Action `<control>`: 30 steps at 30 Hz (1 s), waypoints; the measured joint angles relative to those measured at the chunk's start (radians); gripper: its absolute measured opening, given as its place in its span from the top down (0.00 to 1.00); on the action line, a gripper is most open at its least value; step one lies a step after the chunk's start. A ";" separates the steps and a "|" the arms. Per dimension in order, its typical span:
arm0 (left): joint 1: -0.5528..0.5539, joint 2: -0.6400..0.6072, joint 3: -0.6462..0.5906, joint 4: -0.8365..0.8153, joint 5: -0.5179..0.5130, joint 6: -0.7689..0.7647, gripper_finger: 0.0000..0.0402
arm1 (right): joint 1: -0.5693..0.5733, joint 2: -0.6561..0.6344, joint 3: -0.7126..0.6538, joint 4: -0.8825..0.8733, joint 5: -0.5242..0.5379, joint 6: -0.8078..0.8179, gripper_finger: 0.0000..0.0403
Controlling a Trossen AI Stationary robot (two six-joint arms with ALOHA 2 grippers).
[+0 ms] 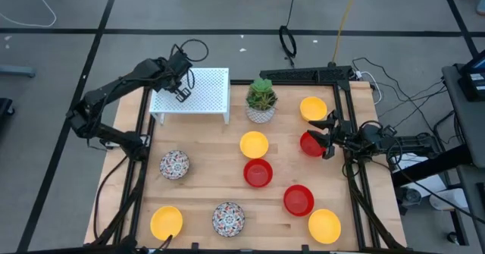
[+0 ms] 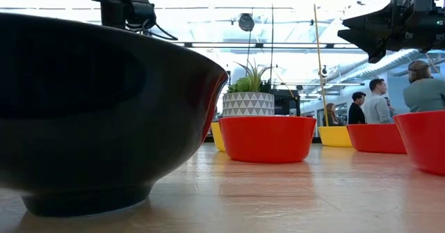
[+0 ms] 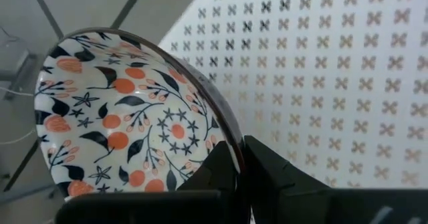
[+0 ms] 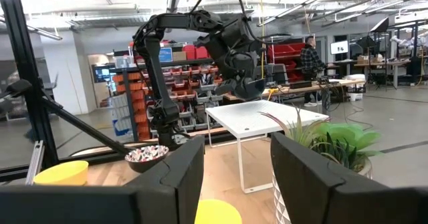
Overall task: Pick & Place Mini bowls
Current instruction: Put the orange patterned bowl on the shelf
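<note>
In the left wrist view my left gripper [image 3: 242, 174] is shut on a white mini bowl [image 3: 127, 110] with a red-blue pattern and a dark outside. In the high view this gripper [image 1: 182, 93] hangs over the left part of a white perforated stand [image 1: 208, 91]. My right gripper [image 1: 326, 136] is open at the table's right side, fingers pointing left, over a red bowl [image 1: 308, 144]. On the table rest yellow bowls [image 1: 313, 108] [image 1: 254, 144] [image 1: 324, 225] [image 1: 166, 221], red bowls [image 1: 258, 172] [image 1: 298, 199] and patterned bowls [image 1: 174, 164] [image 1: 228, 217]. My left gripper pinches the patterned bowl's rim [image 3: 227, 150], one finger [image 3: 207, 177] inside the bowl and the other finger [image 3: 287, 177] against its dark outer wall. The bowl is tipped steeply and lifted clear above the white stand [image 3: 334, 83].
A white pot with a green plant [image 1: 261, 102] stands just right of the stand. A black frame [image 1: 356, 155] runs along the table's right and left sides. In the low view a dark bowl [image 2: 97, 108] fills the near left. People stand in the room behind [image 2: 379, 108].
</note>
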 joint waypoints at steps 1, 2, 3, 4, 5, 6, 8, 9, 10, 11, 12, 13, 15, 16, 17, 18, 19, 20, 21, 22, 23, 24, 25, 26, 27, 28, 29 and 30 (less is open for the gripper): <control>0.001 0.000 0.000 -0.006 0.000 0.000 0.92 | 0.000 0.000 0.000 0.000 0.000 0.000 0.60; 0.001 0.000 0.000 -0.008 -0.001 0.000 0.91 | 0.000 0.000 0.000 0.000 0.000 0.000 0.60; 0.001 0.000 0.000 -0.011 0.000 0.002 0.90 | 0.000 0.000 0.000 0.000 0.000 0.000 0.60; -0.001 0.000 0.000 -0.016 0.003 0.004 0.90 | 0.000 0.000 0.000 0.000 0.000 0.000 0.60; -0.002 0.002 0.000 -0.019 0.010 0.004 0.90 | 0.000 0.000 0.000 0.000 0.000 0.000 0.60; -0.002 0.006 0.000 -0.019 0.020 0.004 0.91 | 0.000 0.000 0.000 0.000 0.000 0.000 0.60; 0.000 0.014 0.000 -0.019 0.031 0.005 0.93 | 0.000 0.000 0.000 0.000 0.000 0.000 0.60; 0.004 0.019 0.000 -0.019 0.034 0.005 0.94 | 0.000 0.000 0.000 0.000 0.000 0.000 0.60; 0.008 0.024 0.000 -0.019 0.034 0.005 0.95 | 0.000 0.000 0.000 0.000 0.000 0.000 0.60; 0.009 0.031 0.000 -0.019 0.035 0.005 0.96 | 0.000 0.000 0.000 0.000 0.000 0.000 0.60; 0.009 0.040 0.001 -0.019 0.034 0.006 0.96 | 0.000 0.000 0.000 0.000 0.000 0.000 0.60; 0.009 0.049 0.001 -0.019 0.030 0.008 0.96 | 0.000 0.000 0.000 0.000 0.000 0.000 0.60; 0.007 0.063 0.002 -0.021 0.019 0.009 0.93 | 0.000 0.000 0.000 0.000 0.000 0.000 0.60; 0.007 0.070 0.003 -0.021 0.017 0.009 0.92 | 0.000 0.000 0.000 0.000 0.000 0.000 0.60; 0.007 0.077 0.003 -0.020 0.012 0.009 0.90 | 0.000 0.000 0.000 0.000 0.000 0.000 0.60; 0.007 0.081 0.003 -0.021 0.010 0.012 0.89 | 0.000 0.000 0.000 0.000 0.000 0.000 0.60; 0.007 0.084 0.003 -0.021 0.011 0.021 0.88 | 0.000 0.000 0.000 0.000 0.000 0.000 0.60; 0.007 0.085 0.002 -0.024 0.011 0.027 0.87 | 0.000 0.000 0.000 0.000 0.000 0.000 0.60; 0.007 0.085 0.002 -0.026 0.011 0.029 0.87 | 0.000 0.000 0.000 0.000 0.000 0.000 0.60; 0.007 0.085 0.002 -0.030 0.012 0.031 0.87 | 0.000 0.000 0.000 0.000 0.000 0.000 0.60; 0.007 0.085 0.002 -0.036 0.011 0.032 0.87 | 0.000 0.000 0.000 0.000 0.000 0.000 0.60; 0.007 0.085 0.002 -0.041 0.011 0.032 0.87 | 0.000 0.000 0.000 0.000 0.000 0.000 0.60; 0.007 0.085 0.002 -0.044 0.010 0.032 0.88 | 0.000 0.000 0.000 0.000 0.000 0.000 0.60; 0.007 0.085 0.002 -0.046 0.010 0.032 0.89 | 0.000 0.000 0.000 0.000 0.000 0.000 0.60; 0.006 0.085 0.002 -0.046 0.010 0.034 0.89 | 0.000 0.000 0.000 0.000 0.000 0.000 0.60; 0.006 0.085 0.002 -0.047 0.010 0.034 0.90 | 0.000 0.000 0.000 0.000 0.000 0.000 0.60; 0.004 0.085 0.002 -0.047 0.010 0.034 0.90 | 0.000 0.000 0.000 0.000 0.000 0.000 0.60; 0.002 0.085 0.002 -0.049 0.010 0.034 0.90 | 0.000 0.000 0.000 0.000 0.000 0.000 0.60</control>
